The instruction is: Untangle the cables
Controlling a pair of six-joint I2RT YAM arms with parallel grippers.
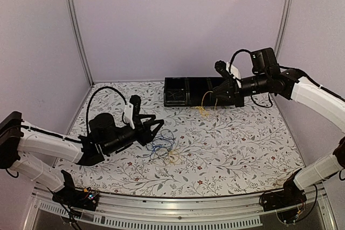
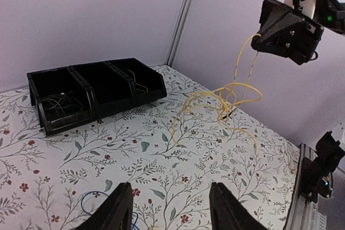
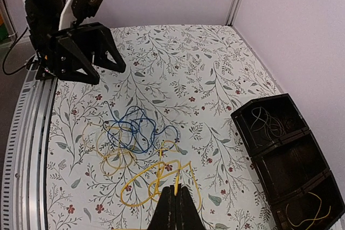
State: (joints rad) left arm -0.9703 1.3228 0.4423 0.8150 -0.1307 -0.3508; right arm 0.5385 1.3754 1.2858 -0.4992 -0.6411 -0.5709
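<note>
Hanging from the black two-finger right gripper (image 1: 214,96) (image 2: 257,40) (image 3: 174,191), a thin yellow-orange looped cable (image 1: 205,104) (image 2: 226,98) (image 3: 156,179) is being held above the table. The fingers are being pressed together on one strand of it. Its lower loops are hanging in the air above the white floral-printed tablecloth (image 1: 242,149), just in front of the black plastic three-compartment bin (image 1: 194,79) (image 2: 102,106) (image 3: 280,149).

Well apart from that cable, a thin blue looped cable (image 1: 161,144) (image 2: 89,203) (image 3: 135,133) is lying in a loose tangle on the cloth. It is being crossed by a paler yellowish cord (image 1: 172,157) (image 3: 110,152); whether they are knotted cannot be told.

Near this tangle, the black left gripper (image 1: 156,125) (image 2: 172,206) is being held well above the cloth with its fingers half open and nothing between them.

Some whitish thin cords (image 1: 175,95) (image 2: 59,106) (image 3: 267,122) are lying coiled in the bin's end compartment on the left-arm side. A single yellowish strand (image 2: 141,86) (image 3: 304,214) is lying in the opposite end compartment.
</note>
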